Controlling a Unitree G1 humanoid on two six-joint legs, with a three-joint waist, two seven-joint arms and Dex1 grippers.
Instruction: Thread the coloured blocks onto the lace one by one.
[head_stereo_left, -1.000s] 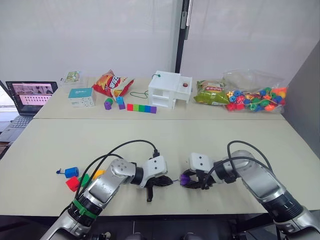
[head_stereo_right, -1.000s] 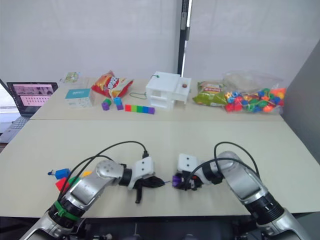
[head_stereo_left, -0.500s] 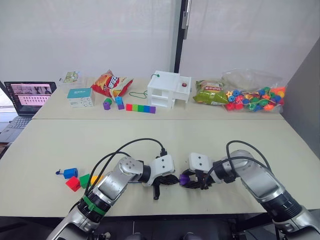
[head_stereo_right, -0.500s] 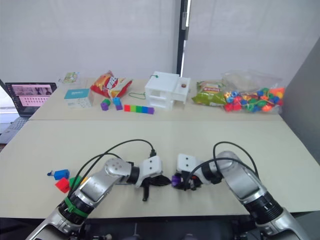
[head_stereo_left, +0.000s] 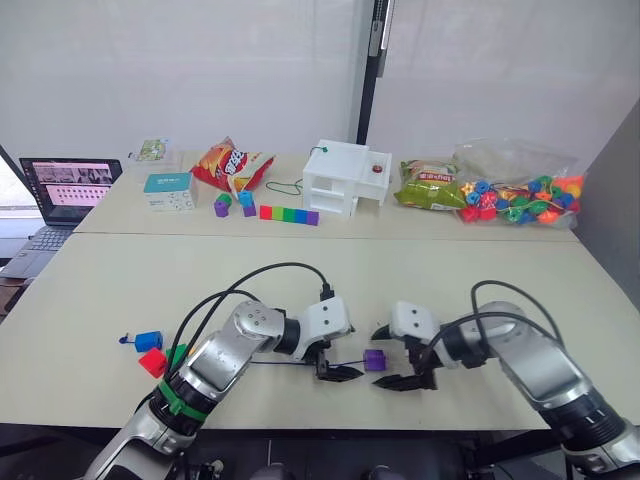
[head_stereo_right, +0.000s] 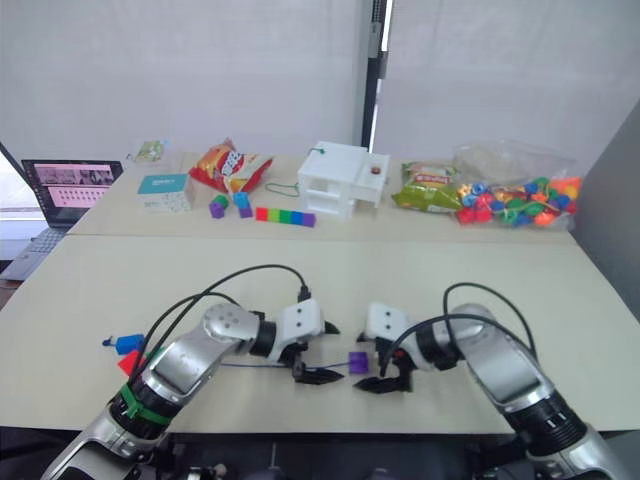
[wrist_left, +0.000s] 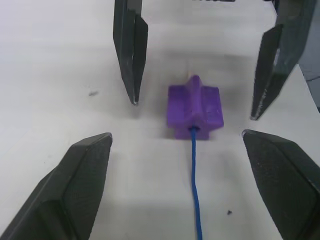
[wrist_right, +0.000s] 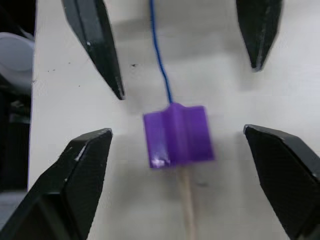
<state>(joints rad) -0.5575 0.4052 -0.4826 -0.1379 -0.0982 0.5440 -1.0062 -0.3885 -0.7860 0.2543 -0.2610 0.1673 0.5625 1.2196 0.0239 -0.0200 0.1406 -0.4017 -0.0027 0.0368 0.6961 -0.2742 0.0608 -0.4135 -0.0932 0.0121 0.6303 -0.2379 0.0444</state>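
Observation:
A purple block lies on the table with the dark-blue lace running into its hole; the lace's pale tip sticks out of the other side. My left gripper is open just left of the block, touching nothing. From the right, my right gripper faces it, also open, its fingers either side of the block without contact. The lace trails left under my left arm. Blue, red and green blocks sit in a cluster at the near left.
On the far table stand a laptop, a teal box, a chip bag, a multicoloured bar, a white model house, a green snack bag and a clear bag of beads.
Both grippers have opened. The right one has let go of the purple block, which now rests on the table. The left gripper slid right to the block. The camera has shifted slightly.

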